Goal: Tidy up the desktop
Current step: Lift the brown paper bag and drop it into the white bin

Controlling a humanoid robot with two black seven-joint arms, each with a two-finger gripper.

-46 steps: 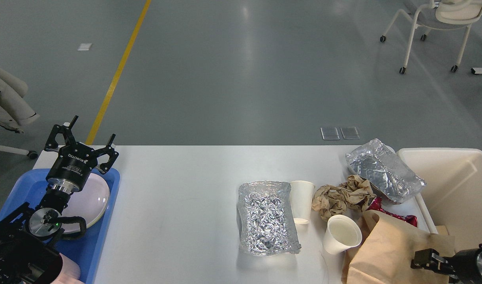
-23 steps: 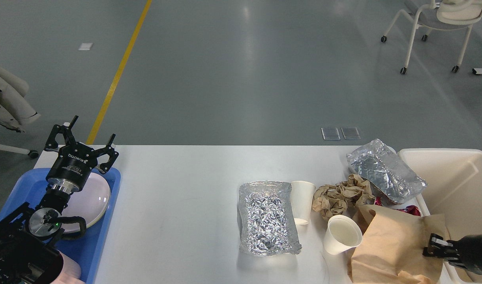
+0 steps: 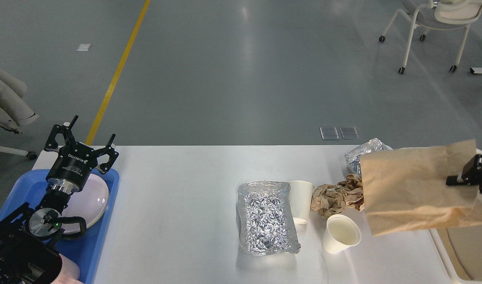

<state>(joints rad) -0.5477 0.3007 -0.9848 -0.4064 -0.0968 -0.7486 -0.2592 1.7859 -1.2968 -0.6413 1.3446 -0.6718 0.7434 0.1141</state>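
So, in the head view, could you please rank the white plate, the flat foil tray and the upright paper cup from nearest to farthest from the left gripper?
1. White plate, just below the left gripper, in the blue tray.
2. Flat foil tray, mid-desktop.
3. Upright paper cup, farther right.

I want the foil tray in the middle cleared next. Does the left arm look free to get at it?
Probably yes. The left gripper hangs open and empty above the blue tray, and the desktop between it and the foil tray is bare. Whether the arm stretches that far I cannot tell.

The paper bag (image 3: 414, 189) hides most of the bin (image 3: 467, 252), seemingly.
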